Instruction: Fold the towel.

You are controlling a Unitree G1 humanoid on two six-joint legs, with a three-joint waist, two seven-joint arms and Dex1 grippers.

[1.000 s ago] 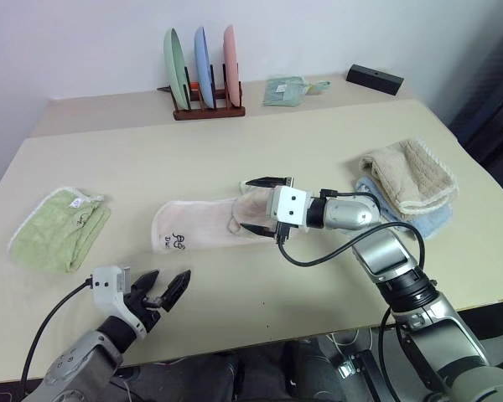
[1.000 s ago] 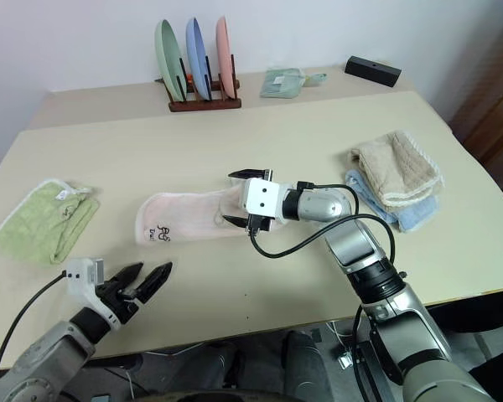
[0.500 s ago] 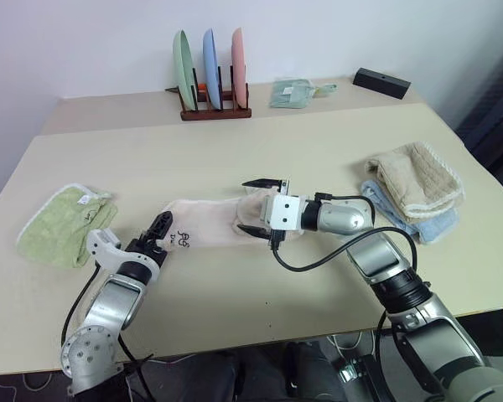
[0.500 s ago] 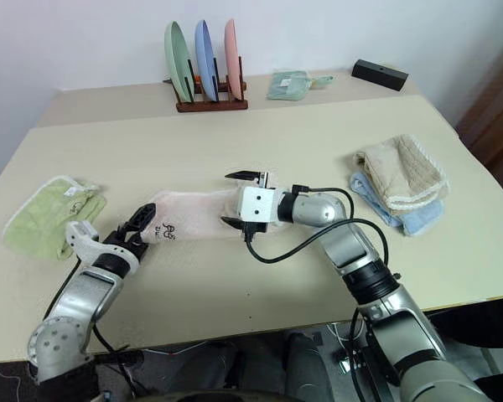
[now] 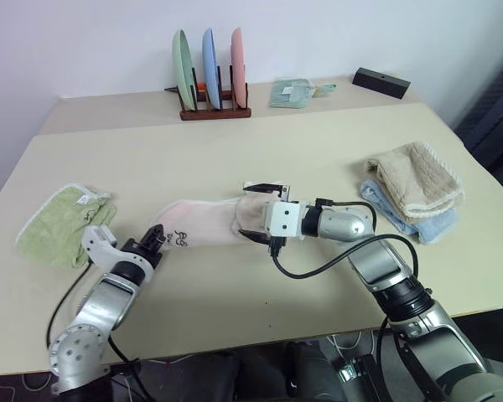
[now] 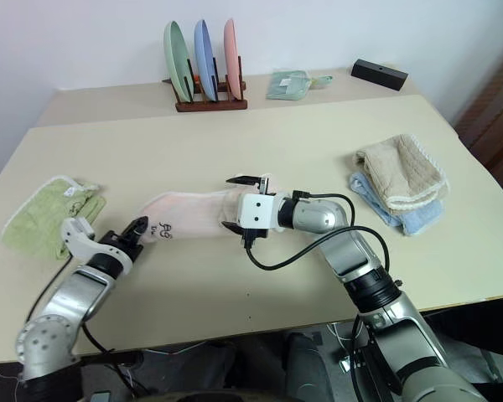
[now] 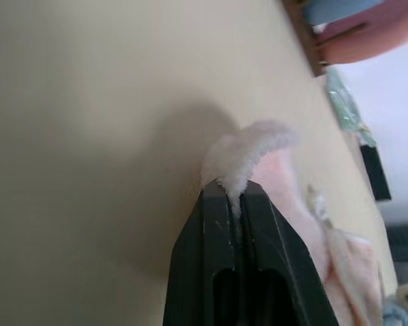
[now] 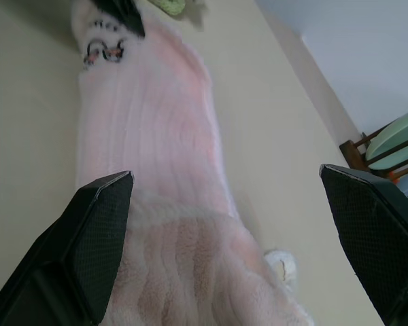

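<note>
So the towel (image 5: 208, 223) lies stretched out long across the middle of the worktop (image 5: 318, 142), running left to right, logo end on the left. That layout makes sense for a fold: one end gets carried over onto the other.

Left gripper (image 6: 137, 226) is at the towel's left end, and its fingers (image 7: 217, 224) are pinched fully together on the edge there. You can see a bit of pink trim squeezed between them in the left wrist view, with the cloth bunched up just past the tips.

Right gripper (image 5: 264, 211) sits over the towel's right end with its fingers (image 8: 98, 224) spread wide, one either side of the cloth, holding nothing. My guess is it's there to pin or catch that end while the left end comes over.

Green towel (image 5: 63, 224) sits off to the far left, and the beige towel (image 5: 415, 177) is at the right.
</note>
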